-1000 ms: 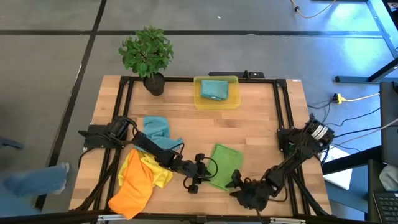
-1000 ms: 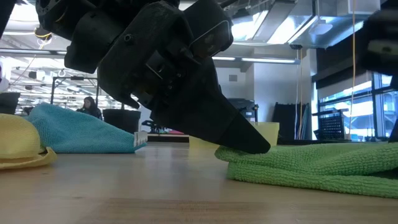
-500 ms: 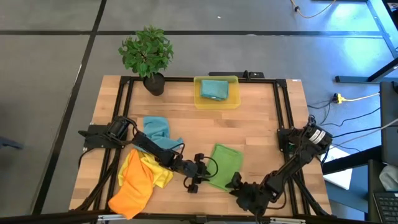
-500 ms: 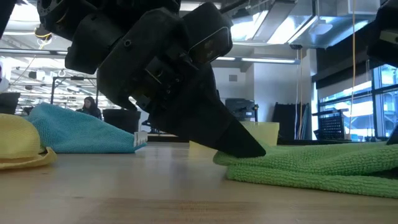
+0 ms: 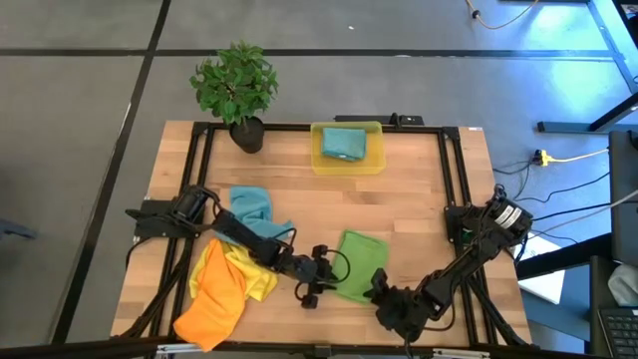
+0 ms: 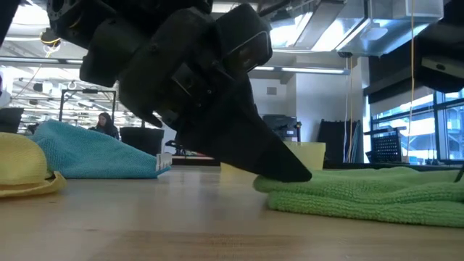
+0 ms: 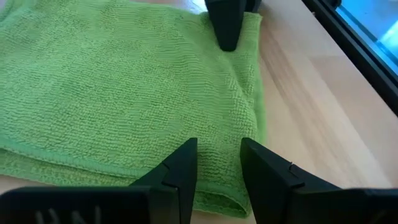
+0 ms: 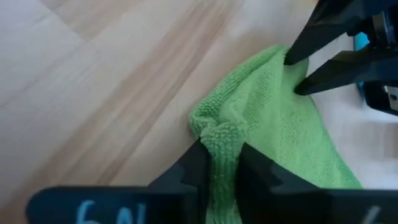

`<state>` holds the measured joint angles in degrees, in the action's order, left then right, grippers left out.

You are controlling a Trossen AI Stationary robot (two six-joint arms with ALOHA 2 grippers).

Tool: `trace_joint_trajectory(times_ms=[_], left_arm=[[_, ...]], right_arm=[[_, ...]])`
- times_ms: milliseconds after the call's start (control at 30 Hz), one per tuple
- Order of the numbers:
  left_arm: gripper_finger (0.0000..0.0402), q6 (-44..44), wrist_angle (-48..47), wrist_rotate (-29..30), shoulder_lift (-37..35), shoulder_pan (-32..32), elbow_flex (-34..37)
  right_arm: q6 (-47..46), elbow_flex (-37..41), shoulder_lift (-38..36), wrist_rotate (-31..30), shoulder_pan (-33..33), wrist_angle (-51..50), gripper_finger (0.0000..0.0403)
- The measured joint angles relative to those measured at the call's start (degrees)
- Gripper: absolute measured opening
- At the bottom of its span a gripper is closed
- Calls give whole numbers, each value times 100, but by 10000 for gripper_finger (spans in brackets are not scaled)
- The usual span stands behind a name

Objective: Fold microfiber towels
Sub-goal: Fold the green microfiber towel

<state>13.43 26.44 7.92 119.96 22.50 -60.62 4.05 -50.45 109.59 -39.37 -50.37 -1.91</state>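
Note:
A folded green microfiber towel lies flat on the wooden table, near the front. My left gripper stands open at the towel's near left corner, its fingertips on the cloth. At the near right corner, my right gripper is shut on the towel. A teal towel, a yellow one and an orange one lie crumpled at the left. Another teal towel lies in the yellow bin. My left gripper rests both fingertips on top of the green towel, just inside its near left corner. It slants down from the table's left. The cloth stays flat on the table between the fingers. My right gripper pinches the towel's near right corner between its two fingers, several layers bunched into a small ridge. The fingers slant down from the table's near right side. The rest of the towel lies on the table.
A potted plant stands at the far left corner of the table. Black frame rails run along the table's sides. Bare wood lies between the green towel and the bin.
My right gripper has tipped further down and edged toward the green towel's near right corner. The towel has stayed flat where it was.

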Motion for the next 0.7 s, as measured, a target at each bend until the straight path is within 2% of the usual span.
trace_joint_trajectory(times_ms=[300,500,700], left_arm=[[115,-68,-73,24,-69,-155,6],[115,-619,-151,59,-511,-201,-2],[148,-806,-603,-14,-830,-53,-2]], right_arm=[[-365,11,-73,80,-2,-15,12],[-959,11,-74,56,-4,0,9],[-1582,11,-77,-209,-7,-52,6]])
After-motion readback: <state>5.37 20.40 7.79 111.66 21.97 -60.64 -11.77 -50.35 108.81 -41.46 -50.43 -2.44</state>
